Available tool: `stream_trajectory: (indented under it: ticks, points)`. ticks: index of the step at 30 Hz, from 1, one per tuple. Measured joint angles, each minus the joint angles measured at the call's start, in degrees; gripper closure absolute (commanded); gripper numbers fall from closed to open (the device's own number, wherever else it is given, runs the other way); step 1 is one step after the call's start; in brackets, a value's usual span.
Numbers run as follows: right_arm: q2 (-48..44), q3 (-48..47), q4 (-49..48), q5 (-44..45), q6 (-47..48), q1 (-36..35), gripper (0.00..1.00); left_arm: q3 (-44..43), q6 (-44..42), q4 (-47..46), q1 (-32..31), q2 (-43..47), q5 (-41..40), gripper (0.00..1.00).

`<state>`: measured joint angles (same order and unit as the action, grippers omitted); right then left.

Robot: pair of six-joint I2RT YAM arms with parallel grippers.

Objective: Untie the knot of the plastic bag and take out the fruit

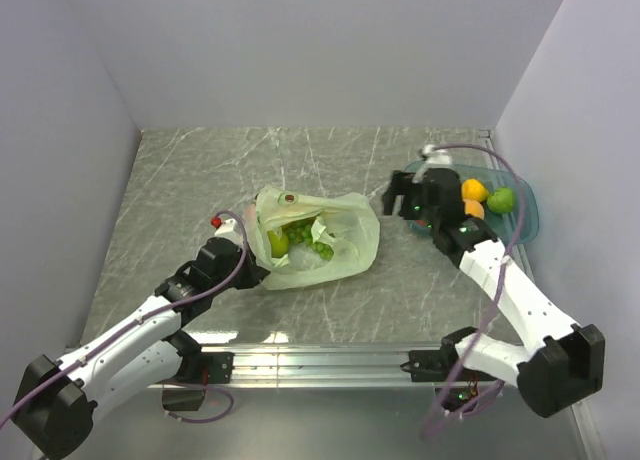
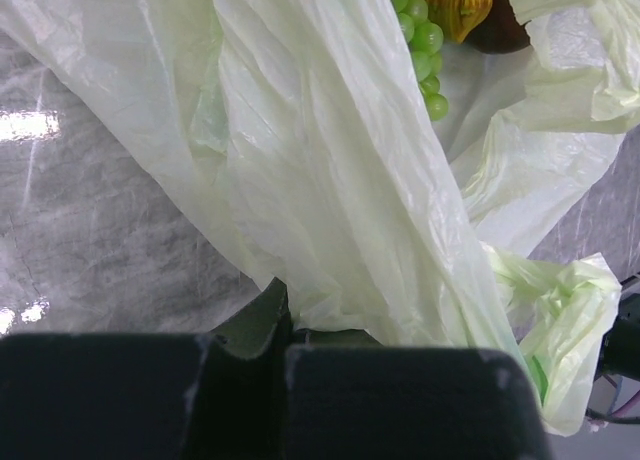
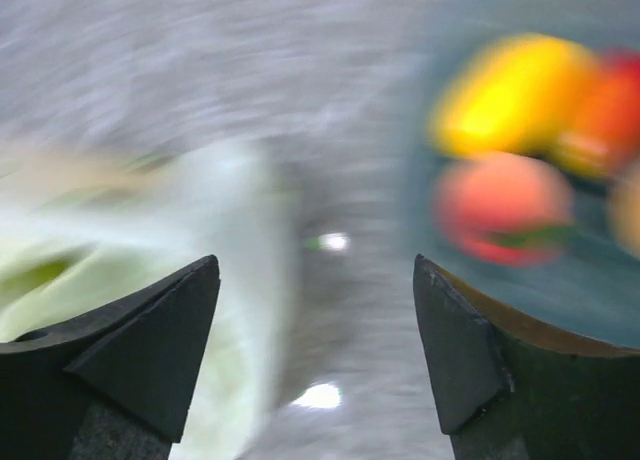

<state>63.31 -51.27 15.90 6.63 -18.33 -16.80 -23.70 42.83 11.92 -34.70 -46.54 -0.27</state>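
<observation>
The pale green plastic bag lies open at the table's middle; no knot shows. Green grapes lie in its mouth. In the left wrist view the bag fills the frame, with the grapes, a yellow fruit and a dark fruit at the top. My left gripper is shut on the bag's near-left edge. My right gripper is open and empty, between the bag and the blue tray. Its view is motion-blurred.
The blue tray at the right holds a yellow-orange fruit and a green fruit. In the right wrist view a blurred yellow fruit and a reddish one lie on it. Grey walls close in the table.
</observation>
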Motion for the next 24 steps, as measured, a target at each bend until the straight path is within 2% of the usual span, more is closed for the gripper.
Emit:
stream_trajectory:
  ticks: [6,11,15,19,24]
  points:
    - [0.87,-3.37,-2.99,-7.82,6.64,-20.22,0.2,0.0,0.63,0.02,0.0,-0.22,-1.2,0.99]
    - [11.58,-10.27,-3.82,-13.35,11.23,-31.56,0.25,-0.07,1.51,0.04,0.0,-0.33,-1.36,0.99]
    - [19.8,-11.87,-4.13,-14.93,13.51,-34.64,0.3,-0.11,1.86,0.22,0.0,-0.44,-1.44,0.99]
    - [27.04,-14.25,-2.93,-14.43,15.54,-34.86,0.33,-0.5,1.92,0.98,0.0,-0.44,-1.53,0.99]
    - [34.14,-17.27,-2.67,-9.38,18.01,-34.53,0.27,-0.9,1.92,1.62,0.0,-0.46,-1.51,0.99]
